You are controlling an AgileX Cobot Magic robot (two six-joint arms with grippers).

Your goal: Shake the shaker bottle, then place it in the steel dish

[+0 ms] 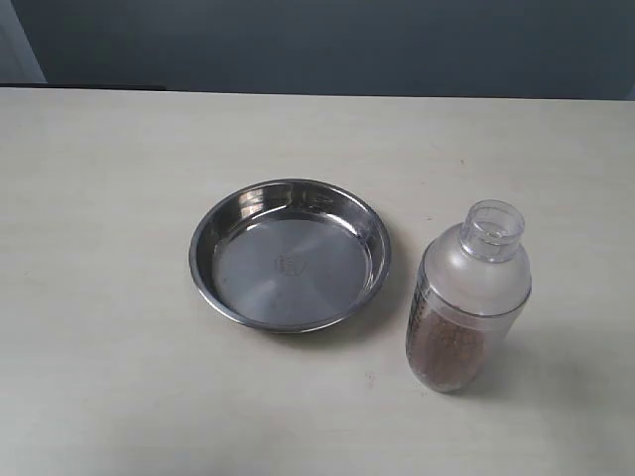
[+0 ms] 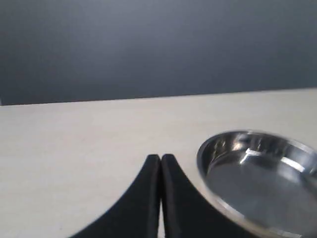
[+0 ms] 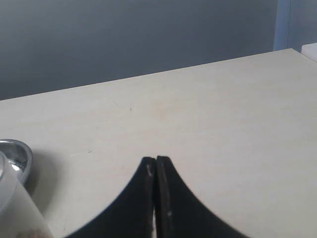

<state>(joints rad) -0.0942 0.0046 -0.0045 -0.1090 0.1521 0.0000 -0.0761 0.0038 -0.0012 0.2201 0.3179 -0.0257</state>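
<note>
The shaker bottle point(image 1: 466, 297) stands upright on the table right of the steel dish point(image 1: 290, 255), with brown granules in its lower half and a clear round cap on top. A blurred part of the bottle point(image 3: 17, 208) and an edge of the dish point(image 3: 20, 153) show in the right wrist view. My right gripper point(image 3: 156, 159) is shut with nothing between its fingers, off to the side of the bottle. My left gripper point(image 2: 161, 157) is also shut and empty, just beside the dish rim point(image 2: 208, 173). Neither gripper appears in the exterior view.
The pale table top point(image 1: 99, 198) runs back to a dark wall point(image 1: 317, 40). The table's far edge point(image 3: 148, 74) and a corner near a pale blue strip point(image 3: 285, 25) show in the right wrist view.
</note>
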